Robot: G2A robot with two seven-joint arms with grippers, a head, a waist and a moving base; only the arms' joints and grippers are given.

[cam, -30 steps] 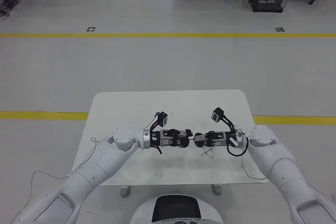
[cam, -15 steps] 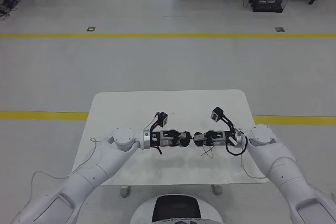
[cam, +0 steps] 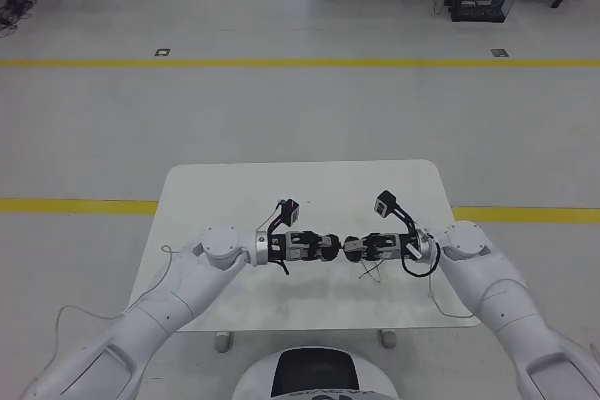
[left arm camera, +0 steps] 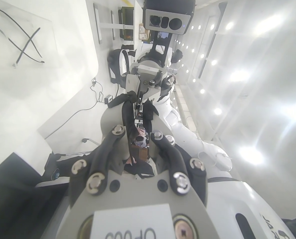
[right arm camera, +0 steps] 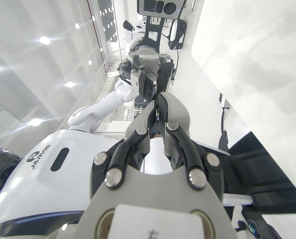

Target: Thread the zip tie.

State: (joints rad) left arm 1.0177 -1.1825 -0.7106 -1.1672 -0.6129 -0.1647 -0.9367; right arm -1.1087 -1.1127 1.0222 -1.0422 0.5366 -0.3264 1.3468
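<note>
Above the white table [cam: 230,190] my two grippers meet tip to tip. My right gripper [cam: 353,246] [right arm camera: 159,95] is shut on a thin black zip tie [left arm camera: 138,99], whose short free end pokes out toward the other arm. My left gripper [cam: 330,246] [left arm camera: 138,105] faces it with its fingers apart, and the tie's end sits at the gap between them. In the right wrist view the left gripper [right arm camera: 153,82] stands just beyond my closed fingertips, its two pads apart. Whether the tie touches a left pad is not visible.
Several loose black zip ties [cam: 373,271] [left arm camera: 23,43] lie crossed on the table under the right arm. The table's rounded front edge is close below both arms.
My right gripper has edged slightly toward the left gripper, narrowing the gap between the tips. The left arm has stayed nearly still.
</note>
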